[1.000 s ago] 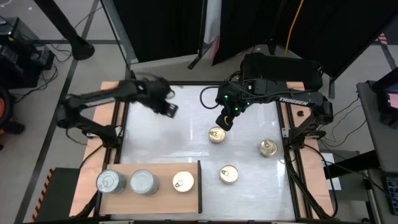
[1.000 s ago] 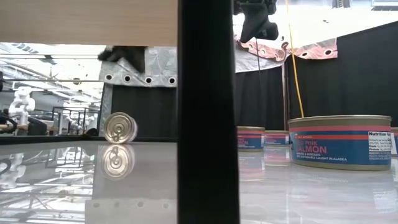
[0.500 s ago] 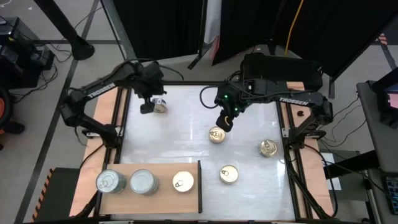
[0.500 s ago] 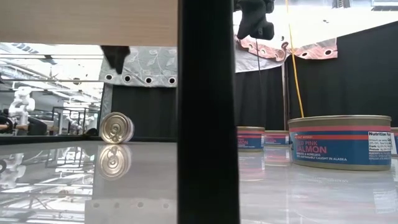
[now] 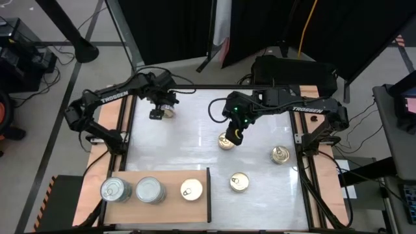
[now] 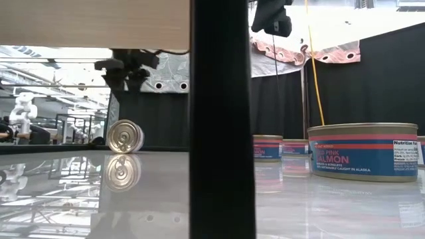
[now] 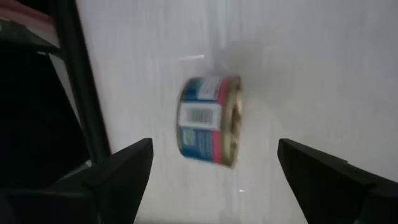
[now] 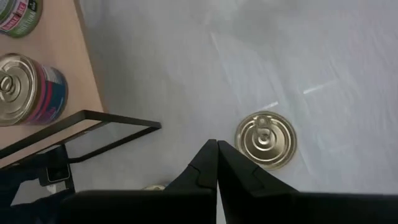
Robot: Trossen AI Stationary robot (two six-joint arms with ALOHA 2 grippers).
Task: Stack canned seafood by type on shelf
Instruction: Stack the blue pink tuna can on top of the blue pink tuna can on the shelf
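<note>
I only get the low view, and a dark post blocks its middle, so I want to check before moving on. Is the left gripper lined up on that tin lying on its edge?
Observer: Yes. From above, the left gripper sits right over the tipped tin, at the rear left of the table.
Operator: Open or shut?
Observer: Open. The left wrist view shows its fingers spread wide, with the tin between them and clear of both.
Operator: And the right arm?
Observer: The right gripper is shut and holds nothing. It hovers mid-table beside an upright gold-lid tin.
</note>
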